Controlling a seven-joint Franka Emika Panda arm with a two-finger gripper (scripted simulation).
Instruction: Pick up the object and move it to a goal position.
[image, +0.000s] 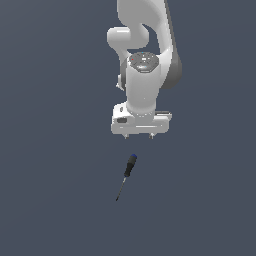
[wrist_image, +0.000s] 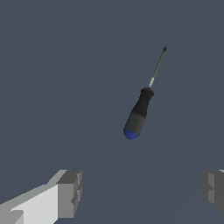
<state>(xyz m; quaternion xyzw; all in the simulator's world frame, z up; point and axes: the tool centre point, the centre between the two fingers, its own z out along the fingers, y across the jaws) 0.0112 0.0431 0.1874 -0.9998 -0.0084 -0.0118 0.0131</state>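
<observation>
The screwdriver (image: 128, 171) lies flat on the dark grey surface, with a black handle, a blue cap at the end nearest the arm and a slim dark shaft pointing away from it. In the wrist view the screwdriver (wrist_image: 141, 109) lies beyond the fingers, apart from them. My gripper (image: 139, 135) hangs above the surface, just behind the blue cap and slightly to the exterior view's right of it. Its two grey fingertips (wrist_image: 70, 192) stand wide apart with nothing between them, so the gripper (wrist_image: 142, 190) is open and empty.
The white arm (image: 145, 55) rises behind the gripper at the top of the exterior view. The dark grey surface (image: 50, 200) stretches all around the screwdriver, with no other object in view.
</observation>
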